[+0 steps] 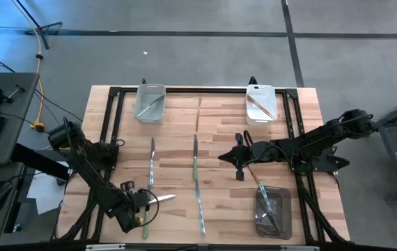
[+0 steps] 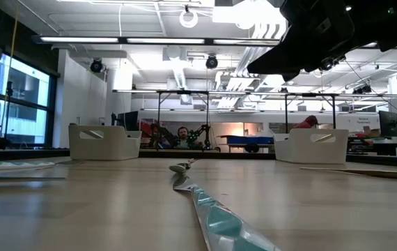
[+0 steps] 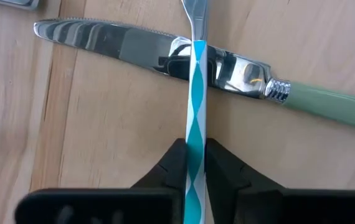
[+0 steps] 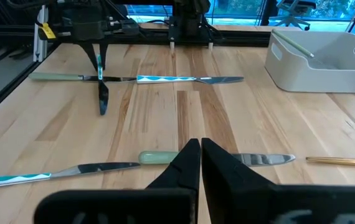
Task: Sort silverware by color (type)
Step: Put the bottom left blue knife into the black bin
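Since the left gripper (image 3: 195, 163) already pinches the teal-patterned handle (image 3: 195, 93), its length runs straight ahead, crossing over a green-handled knife (image 3: 165, 53) on the desk (image 3: 103, 137); the right gripper (image 4: 200, 163) waits clenched, farther off.

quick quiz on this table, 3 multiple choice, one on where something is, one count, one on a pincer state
1. What does the utensil in the left pincer cross over?
a) a gold fork
b) a green-handled knife
c) a bin rim

2. How many bins are on the table?
a) two
b) three
c) four

3. The right pincer is:
a) wide open
b) shut on a spoon
c) shut, holding nothing

Answers:
1 b: the left pincer grips the striped-handled utensil, which crosses the green-handled knife.
2 b: the bins sit two at the far edge and one near the right arm.
3 c: the right pincer has its fingers together with nothing between them.
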